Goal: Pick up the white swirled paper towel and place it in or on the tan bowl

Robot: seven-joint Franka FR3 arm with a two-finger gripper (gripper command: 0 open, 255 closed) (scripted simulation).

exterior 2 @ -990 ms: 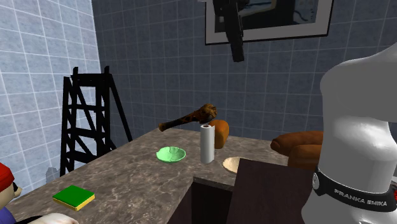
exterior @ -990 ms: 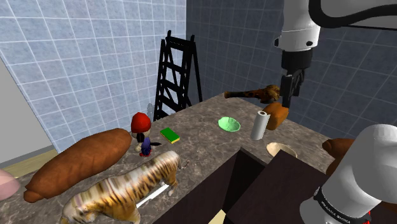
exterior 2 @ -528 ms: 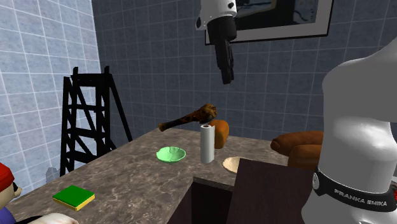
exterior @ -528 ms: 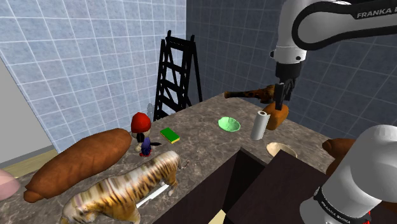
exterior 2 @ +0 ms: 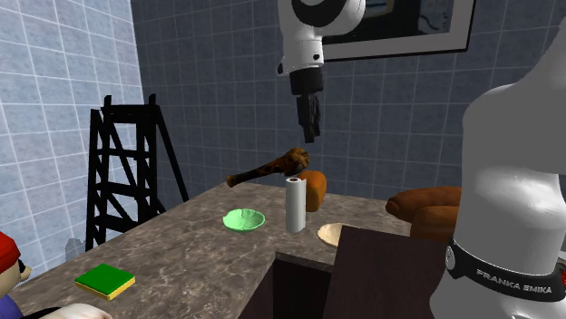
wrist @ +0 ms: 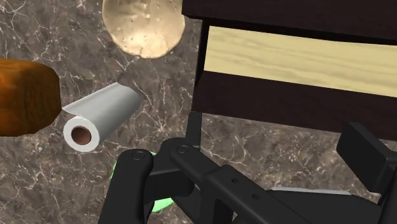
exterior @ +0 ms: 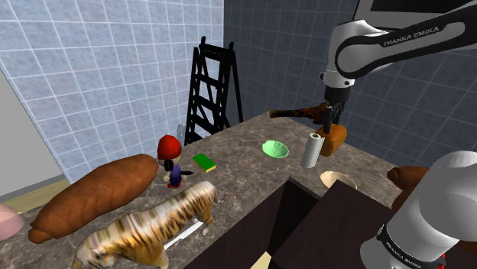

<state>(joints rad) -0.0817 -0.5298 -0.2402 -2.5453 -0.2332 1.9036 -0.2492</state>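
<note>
Towel roll (exterior 2: pixel 294 205) stands upright on the bench (exterior 2: pixel 200 258), below the end effector (exterior 2: pixel 311 134) and slightly toward the second exterior view's left; open or closed, I cannot tell

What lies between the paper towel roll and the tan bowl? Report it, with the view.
Only bare marbled countertop lies between the paper towel roll and the tan bowl, per the wrist view.

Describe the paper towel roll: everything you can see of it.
The paper towel roll is a plain white cylinder with a brown core hole in its top end. It stands upright on the marbled counter, unheld, with the green dish and the tan bowl nearby, touching neither. An orange-brown loaf sits close beside it; contact there is unclear. The pincer hangs above, apart.
</note>
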